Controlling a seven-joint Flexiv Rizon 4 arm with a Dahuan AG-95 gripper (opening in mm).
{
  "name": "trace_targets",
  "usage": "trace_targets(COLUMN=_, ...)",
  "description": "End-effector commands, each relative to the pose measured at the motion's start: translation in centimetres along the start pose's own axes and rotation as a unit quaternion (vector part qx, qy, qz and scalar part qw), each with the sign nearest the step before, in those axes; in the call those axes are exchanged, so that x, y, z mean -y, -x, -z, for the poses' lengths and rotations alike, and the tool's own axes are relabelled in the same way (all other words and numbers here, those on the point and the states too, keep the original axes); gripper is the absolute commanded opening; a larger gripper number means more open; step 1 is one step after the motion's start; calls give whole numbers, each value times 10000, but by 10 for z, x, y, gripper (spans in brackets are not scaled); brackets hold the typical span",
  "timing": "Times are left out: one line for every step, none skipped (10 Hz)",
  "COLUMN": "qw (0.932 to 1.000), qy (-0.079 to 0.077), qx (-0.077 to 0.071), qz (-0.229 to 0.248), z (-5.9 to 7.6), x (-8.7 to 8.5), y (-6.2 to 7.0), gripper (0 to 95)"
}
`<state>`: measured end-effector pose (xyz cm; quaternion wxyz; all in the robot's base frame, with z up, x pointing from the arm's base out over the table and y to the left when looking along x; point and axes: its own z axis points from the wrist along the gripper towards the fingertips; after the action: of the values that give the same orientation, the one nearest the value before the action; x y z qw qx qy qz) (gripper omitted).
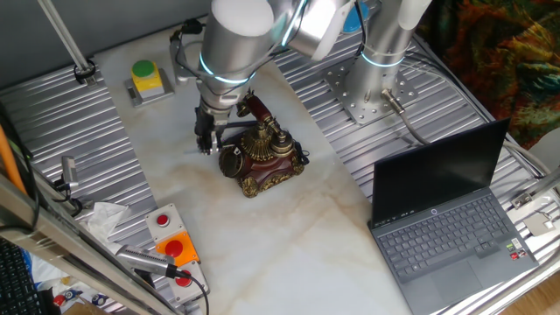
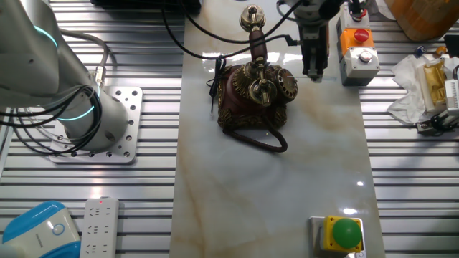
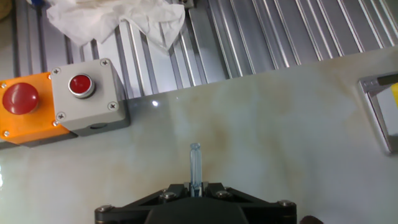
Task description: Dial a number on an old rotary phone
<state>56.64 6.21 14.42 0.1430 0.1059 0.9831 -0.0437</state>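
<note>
The phone (image 1: 261, 156) stood on the marble table (image 1: 289, 245), near the middle of its far half in one fixed view, with its handset (image 2: 254, 32) lying across the cradle and the dark dial (image 1: 232, 161) facing the arm's side. A black cord (image 2: 269, 140) looped out from its base onto the table.

The hand (image 1: 206, 140) hung just beside the phone, at the dial's side, well above the table but apart from the phone. In the other fixed view the hand (image 2: 314, 61) sat between the phone and a grey button box (image 2: 357, 50). The hand view showed only a thin clear stick (image 3: 195, 165) pointing out from the dark fingers' base, over bare marble; the fingers looked drawn together on it, though the grip itself was cut off by the lower edge, so I cannot tell for sure.

No open containers showed. Of boxes, the grey box with a red button (image 3: 81, 85) stood touching an orange box (image 3: 25, 109) with a red mushroom button, at the table's edge. A yellow box with a green button (image 2: 346, 233) stood at the far corner, well apart from the phone.

Crumpled white tissue (image 3: 118, 18) lay on the ribbed metal past the boxes. A laptop (image 1: 446, 219) sat open at the table's other end, its screen dark. The phone was out of the hand view altogether. The arm's upper links hid part of the handset in one fixed view.
</note>
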Motion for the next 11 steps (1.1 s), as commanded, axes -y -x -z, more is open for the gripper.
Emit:
trace_targets(qw=10000, qy=3, qx=71, qz=-18, z=-5, x=0, y=-1, gripper=0)
trace_targets(qw=10000, qy=4, qx=90, qz=-21, z=-7, x=0, y=-2, gripper=0)
trace_targets(qw=10000, qy=11, qx=94, qz=-29, z=-8, x=0, y=-3, gripper=0)
trace_targets(qw=9999, qy=4, qx=97, qz=-32, z=-8, x=0, y=-3, gripper=0)
trace_targets(qw=9999, qy=0, qx=99, qz=-41, z=-9, x=0, y=-3, gripper=0)
trace_targets(qw=9999, qy=-4, qx=106, qz=-40, z=-9, x=0, y=-3, gripper=0)
trace_targets(qw=9999, qy=-28, qx=111, qz=-51, z=-9, x=0, y=-3, gripper=0)
trace_targets(qw=9999, qy=-18, qx=112, qz=-47, z=-10, x=0, y=-3, gripper=0)
trace_targets(qw=9999, qy=-16, qx=114, qz=-36, z=-11, x=0, y=-3, gripper=0)
trace_targets(qw=9999, qy=-19, qx=116, qz=-27, z=-12, x=0, y=-3, gripper=0)
trace_targets(qw=9999, qy=-22, qx=111, qz=-25, z=-12, x=0, y=-4, gripper=0)
